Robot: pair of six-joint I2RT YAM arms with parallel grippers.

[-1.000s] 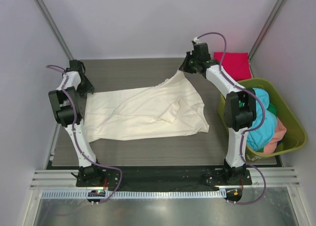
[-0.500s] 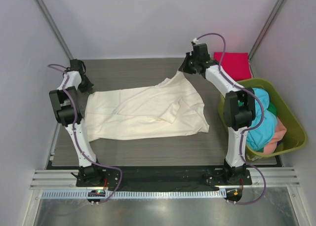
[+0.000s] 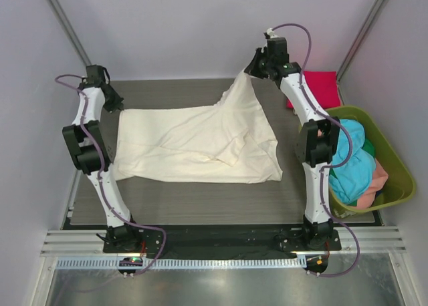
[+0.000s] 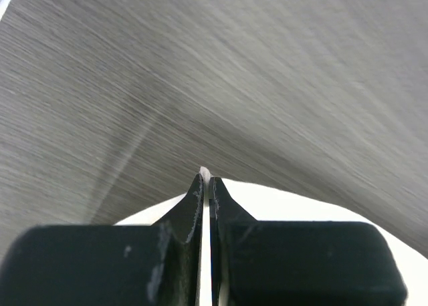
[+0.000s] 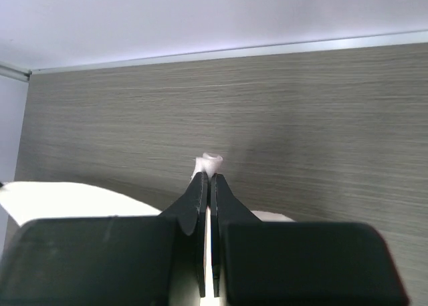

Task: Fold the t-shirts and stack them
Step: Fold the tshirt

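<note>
A cream-white t-shirt (image 3: 194,142) lies spread across the middle of the table. My left gripper (image 3: 116,107) is shut on its far left corner, and a sliver of cream cloth (image 4: 204,173) pokes out past the fingertips (image 4: 196,189). My right gripper (image 3: 249,72) is shut on the far right corner and holds it raised, so the cloth rises in a peak; a fabric nub (image 5: 211,161) shows between its closed jaws. A folded magenta-red t-shirt (image 3: 322,89) lies flat at the far right. Turquoise (image 3: 348,162), salmon pink (image 3: 376,182) and green (image 3: 367,146) t-shirts are piled in the basket.
An olive-green plastic basket (image 3: 398,160) stands at the right edge of the table, beside the right arm. Pale walls close in on the left, back and right. Bare grey wood-grain table (image 3: 174,95) lies behind the cream shirt and along its near side.
My left gripper closed on the shirt's far left corner and drew it back and up. My right gripper lifted its corner farther toward the back wall, stretching the far edge.
</note>
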